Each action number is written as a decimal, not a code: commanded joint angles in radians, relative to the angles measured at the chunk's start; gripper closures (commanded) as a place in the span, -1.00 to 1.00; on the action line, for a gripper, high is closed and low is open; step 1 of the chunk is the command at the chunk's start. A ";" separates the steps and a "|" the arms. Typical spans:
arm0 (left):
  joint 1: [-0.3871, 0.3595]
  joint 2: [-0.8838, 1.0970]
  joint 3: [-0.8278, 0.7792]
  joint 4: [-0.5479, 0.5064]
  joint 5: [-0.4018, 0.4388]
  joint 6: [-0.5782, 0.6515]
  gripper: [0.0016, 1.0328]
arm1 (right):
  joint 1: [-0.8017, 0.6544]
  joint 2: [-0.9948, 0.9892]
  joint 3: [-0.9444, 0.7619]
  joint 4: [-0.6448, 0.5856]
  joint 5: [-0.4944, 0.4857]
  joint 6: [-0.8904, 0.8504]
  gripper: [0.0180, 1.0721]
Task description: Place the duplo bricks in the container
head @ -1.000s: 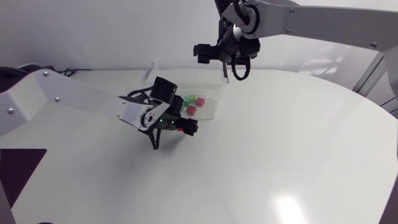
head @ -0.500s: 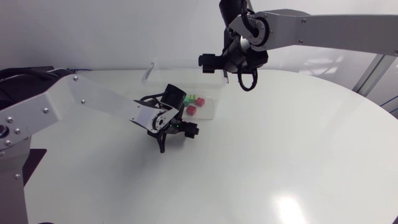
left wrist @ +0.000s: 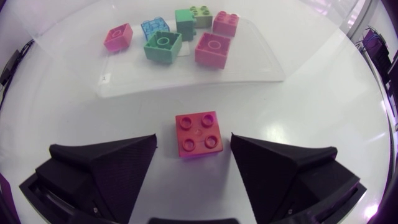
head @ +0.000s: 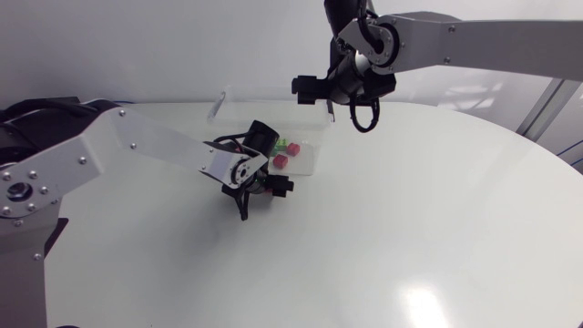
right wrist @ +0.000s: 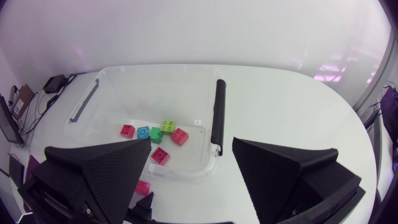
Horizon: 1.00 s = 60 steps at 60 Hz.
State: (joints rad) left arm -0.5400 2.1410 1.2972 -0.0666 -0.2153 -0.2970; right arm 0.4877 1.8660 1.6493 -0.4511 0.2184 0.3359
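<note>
The left gripper stands open, its matte wedge fingers either side of a red brick, neither touching it. The four-studded brick sits on the glossy white table, just on the near side of the container. That clear plastic tub holds pink, blue and green bricks loose on its floor. The right gripper, also open, hangs above its far right corner.

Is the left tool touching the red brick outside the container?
Apart. The left wrist view shows bare table on both sides of the red brick, between it and the open fingers of the left tool.
</note>
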 commanded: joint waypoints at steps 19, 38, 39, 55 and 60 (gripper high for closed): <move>-0.006 0.011 -0.030 0.016 0.017 -0.051 0.73 | -0.006 -0.039 -0.036 0.008 0.013 -0.008 -0.80; 0.026 -0.348 -0.294 0.016 0.045 0.025 0.75 | -0.015 -0.110 -0.083 0.020 0.016 -0.031 -0.80; 0.028 -0.377 -0.303 0.016 0.045 0.033 0.75 | -0.015 -0.113 -0.086 0.022 0.016 -0.032 -0.80; 0.083 -0.590 -0.207 -0.087 0.093 0.099 0.75 | -0.015 -0.146 -0.120 0.022 0.022 -0.040 -0.80; 0.103 -0.587 -0.141 -0.095 0.113 0.116 0.75 | -0.014 -0.157 -0.126 0.022 0.027 -0.043 -0.80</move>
State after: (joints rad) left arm -0.4599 1.5581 1.0943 -0.1448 -0.1196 -0.2070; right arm 0.4755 1.7359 1.5509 -0.4374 0.2337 0.3080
